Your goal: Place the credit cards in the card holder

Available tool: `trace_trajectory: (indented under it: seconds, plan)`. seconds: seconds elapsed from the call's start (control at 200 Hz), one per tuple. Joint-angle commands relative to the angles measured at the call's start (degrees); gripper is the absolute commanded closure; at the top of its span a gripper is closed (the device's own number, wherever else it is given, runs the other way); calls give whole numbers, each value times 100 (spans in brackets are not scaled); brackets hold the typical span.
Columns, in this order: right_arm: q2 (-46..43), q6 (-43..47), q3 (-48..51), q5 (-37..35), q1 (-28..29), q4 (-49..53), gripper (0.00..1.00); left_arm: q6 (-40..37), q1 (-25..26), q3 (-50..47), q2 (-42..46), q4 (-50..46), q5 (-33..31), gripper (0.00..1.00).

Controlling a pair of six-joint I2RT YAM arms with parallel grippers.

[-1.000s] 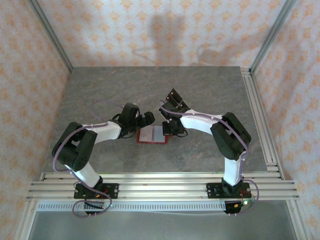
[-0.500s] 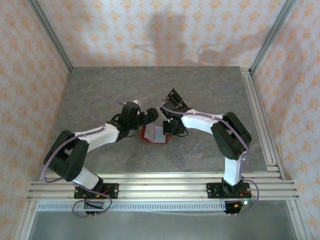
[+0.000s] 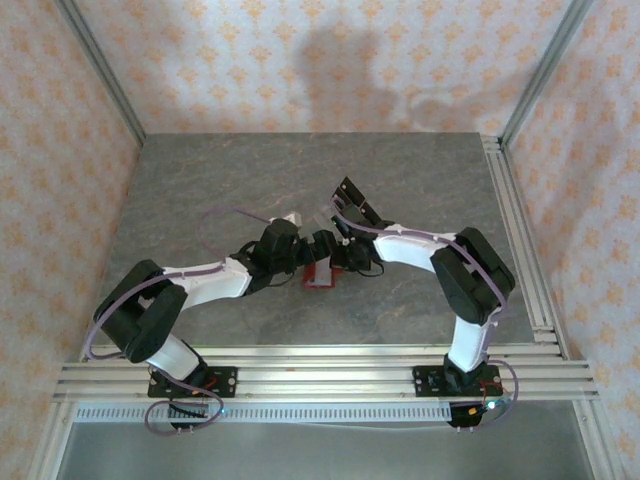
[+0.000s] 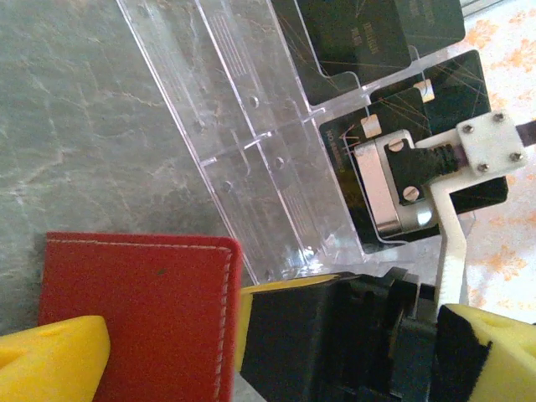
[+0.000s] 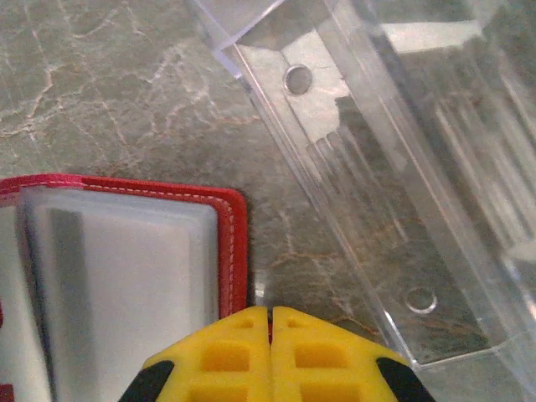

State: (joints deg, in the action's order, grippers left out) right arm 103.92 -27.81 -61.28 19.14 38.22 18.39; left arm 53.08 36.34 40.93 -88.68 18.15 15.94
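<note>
The card holder (image 3: 322,276) is a small red wallet lying mid-table between both arms. In the left wrist view its red outer flap (image 4: 134,318) stands between my wide-open left gripper (image 4: 276,360), one yellow fingertip (image 4: 50,360) on each side. My right gripper (image 5: 270,322) is shut, its yellow tips resting on the wallet's red stitched edge (image 5: 237,251). A pale grey sheet (image 5: 117,285) lies inside the card holder; I cannot tell whether it is one of the credit cards or the lining. From above, the left gripper (image 3: 322,246) and right gripper (image 3: 342,262) meet over the wallet.
A clear plastic rack (image 4: 251,126) lies just beyond the wallet, holding black cards (image 4: 368,33). Its edge (image 5: 377,167) runs close beside the right fingers. From above, the rack (image 3: 350,200) sits behind the grippers. Aluminium rails (image 3: 520,230) border the table's right side.
My left arm has swung right and reached the wallet. The wallet, lying open and flat before, now looks narrower with its left flap raised. The right gripper has stayed in place, shut.
</note>
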Motion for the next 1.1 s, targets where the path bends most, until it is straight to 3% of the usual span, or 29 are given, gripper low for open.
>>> trace_trajectory:
  seconds: [0.0, 0.746, 1.096]
  plan:
    - [-327, -337, 334, 124, -68, -331, 100, 135, 99, -59, -143, 153, -296, 1]
    - [-517, -621, 810, 245, -242, -875, 100, 449, 497, -77, -548, -137, -1018, 1]
    - [-550, -531, 828, 296, -288, -767, 100, -308, 375, 755, 434, -1993, -1794, 0]
